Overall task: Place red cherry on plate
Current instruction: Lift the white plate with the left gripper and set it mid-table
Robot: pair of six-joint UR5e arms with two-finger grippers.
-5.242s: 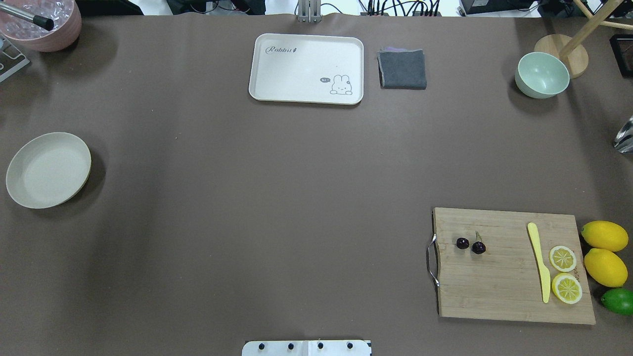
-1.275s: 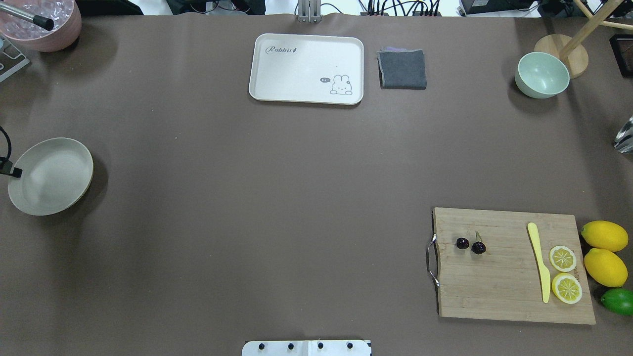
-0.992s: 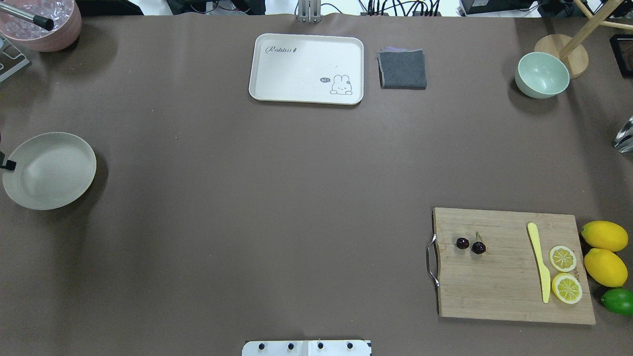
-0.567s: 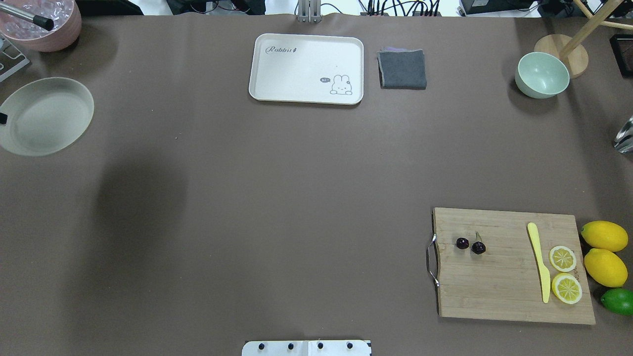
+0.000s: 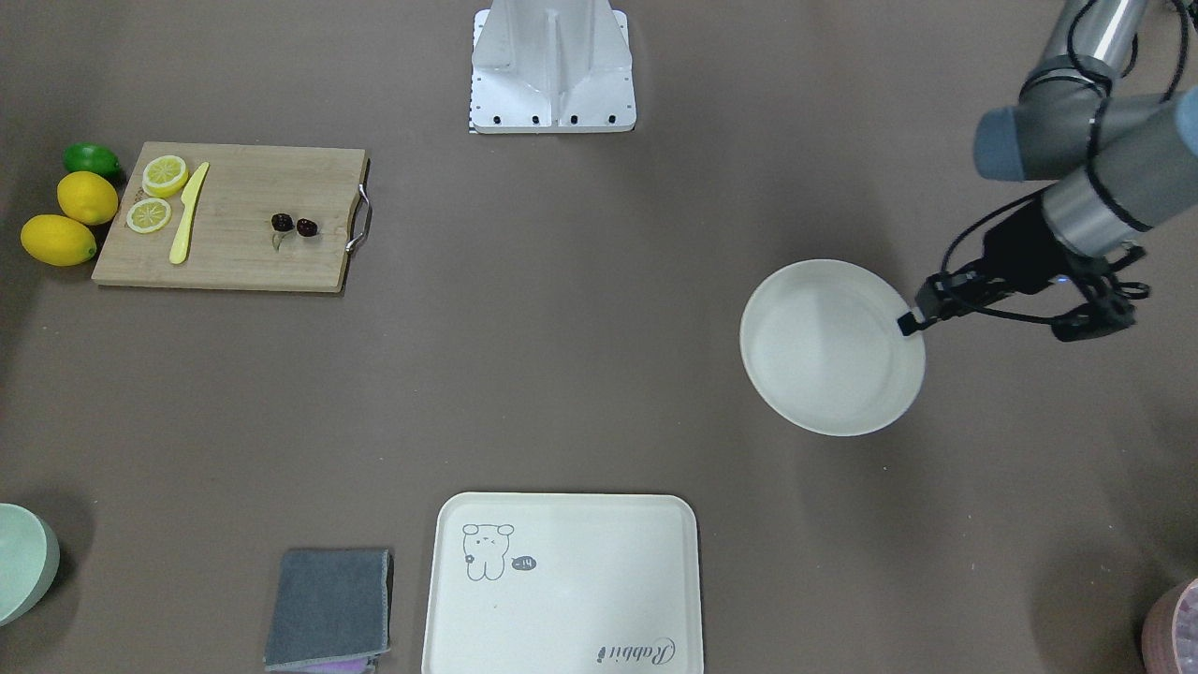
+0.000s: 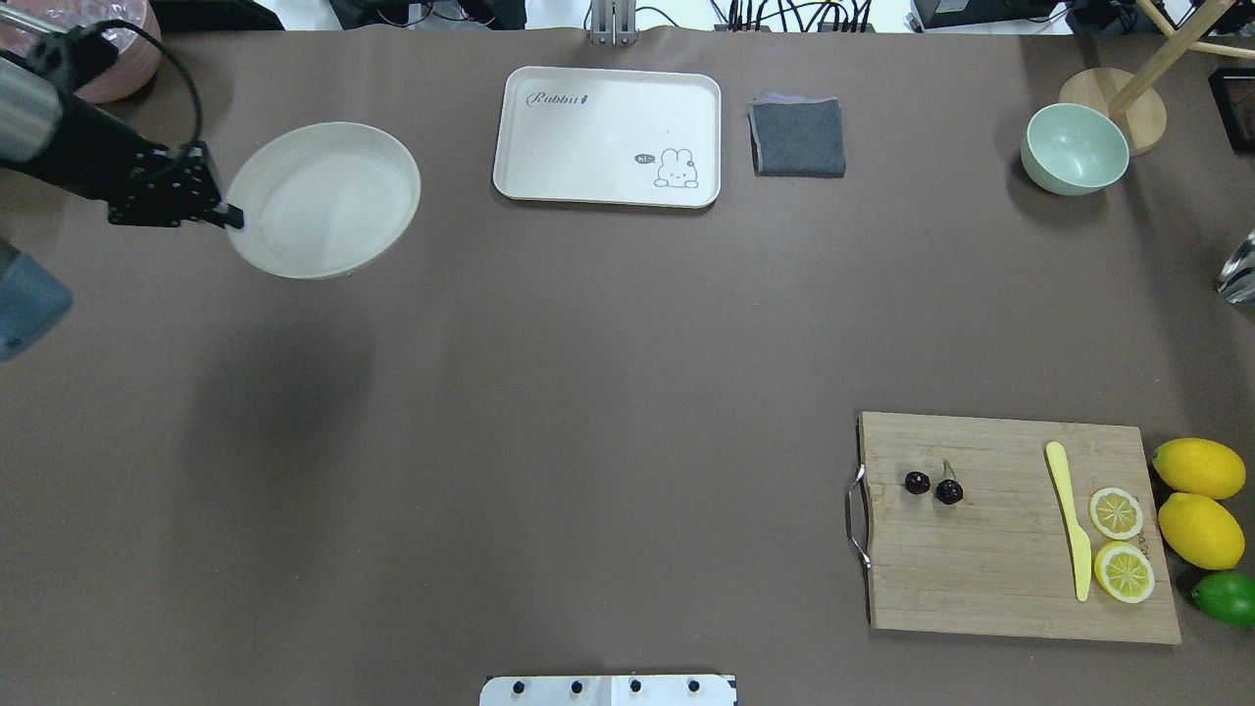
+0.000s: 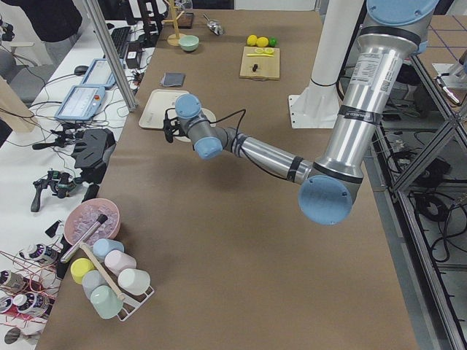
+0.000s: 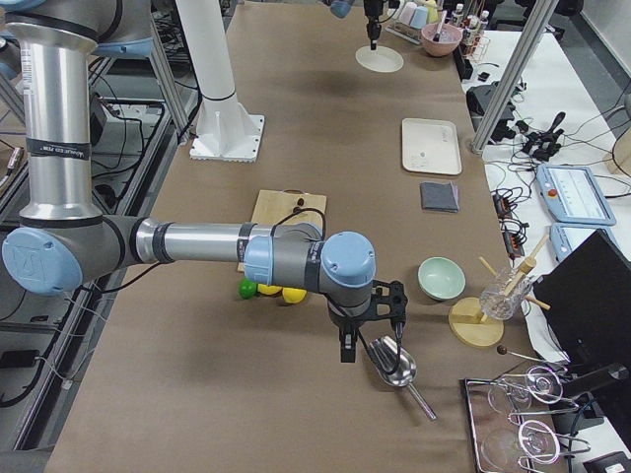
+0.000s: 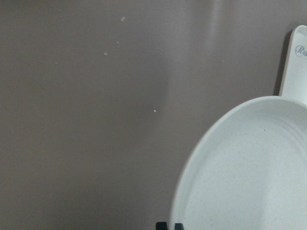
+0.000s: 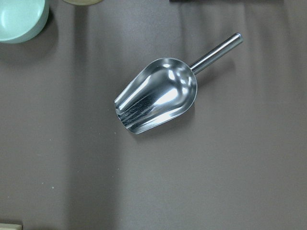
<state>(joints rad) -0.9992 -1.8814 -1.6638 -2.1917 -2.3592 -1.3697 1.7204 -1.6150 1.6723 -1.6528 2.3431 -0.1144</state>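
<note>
Facing view: my left claw (image 5: 906, 325) pinches the rim of the plate (image 5: 824, 356), which juts out ahead of it. Overhead: the red cherry (image 6: 932, 485) lies far across the worktop (image 6: 588, 392) on the cutting board (image 6: 1010, 588), and the tray (image 6: 608, 137) sits just past the plate. Right side view: my right claw (image 8: 371, 340) hangs over a scoop (image 8: 394, 360); open or closed, I cannot tell.
</note>
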